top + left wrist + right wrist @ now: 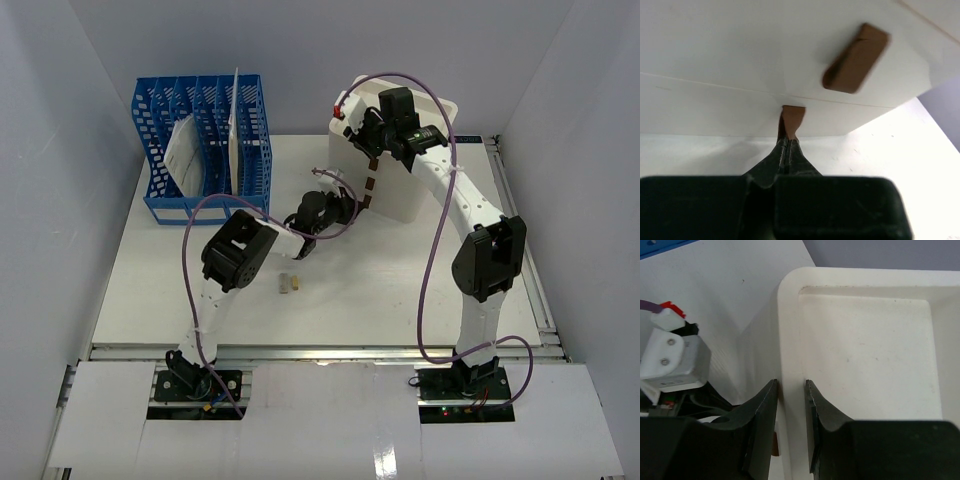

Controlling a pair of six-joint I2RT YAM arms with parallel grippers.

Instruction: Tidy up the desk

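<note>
Desk (400,290): flat matte white tabletop with a metal rail at its near edge, spread beneath both arms.
Drawer box (425,200): smooth white plastic with rounded corners, at the far right-centre of the Desk.
Left gripper (788,142): black fingers pinched shut on the lower handle (793,117), a flat brown tab.
Upper handle (856,58): brown, oblong, rounded ends.
Right gripper (791,387): jaws clamped either side of the box's rounded rim.
File rack (205,130): blue slotted plastic at the far left, holding white papers (183,150).
</note>
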